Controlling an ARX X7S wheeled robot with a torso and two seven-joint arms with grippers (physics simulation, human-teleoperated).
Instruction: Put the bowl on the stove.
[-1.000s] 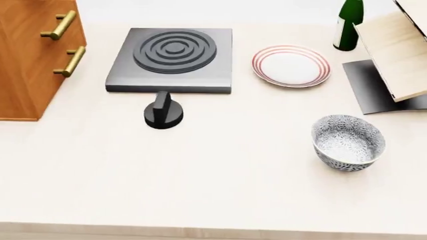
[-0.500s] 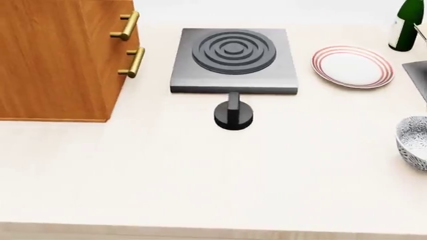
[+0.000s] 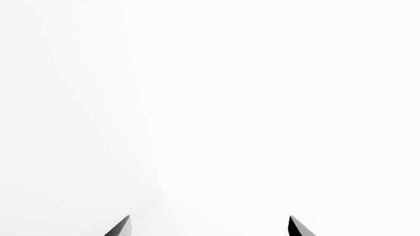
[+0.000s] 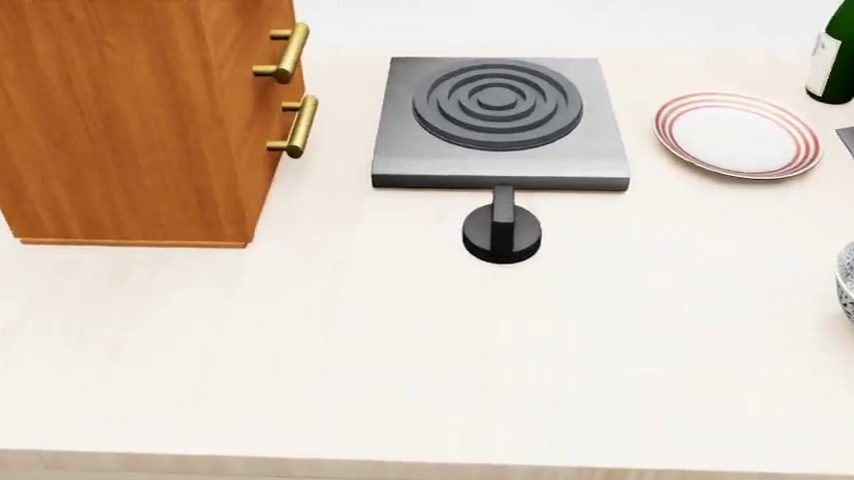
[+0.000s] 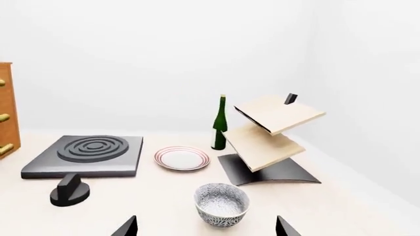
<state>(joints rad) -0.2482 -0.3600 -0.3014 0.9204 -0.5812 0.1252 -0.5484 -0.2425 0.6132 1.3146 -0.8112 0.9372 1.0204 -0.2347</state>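
The speckled bowl (image 5: 222, 204) stands upright on the pale counter, just ahead of my right gripper (image 5: 204, 229). That gripper is open and empty, its two dark tips spread wider than the bowl. In the head view only a sliver of the bowl (image 4: 846, 283) shows at the right edge. The dark grey stove (image 4: 501, 120) lies at the back of the counter, its ring burner bare; it also shows in the right wrist view (image 5: 85, 155). My left gripper (image 3: 208, 227) is open and faces blank white. Neither gripper shows in the head view.
A round black knob (image 4: 502, 232) stands in front of the stove. A wooden cabinet (image 4: 140, 120) with brass handles is at the left. A red-ringed plate (image 4: 737, 135), a green bottle (image 5: 220, 125) and a tilted wooden rack (image 5: 272, 135) on a dark base lie right of the stove.
The head view has swung left: the stove, knob and plate have shifted right in frame, the cabinet fills more of the left, and the bowl has slid almost out at the right edge.
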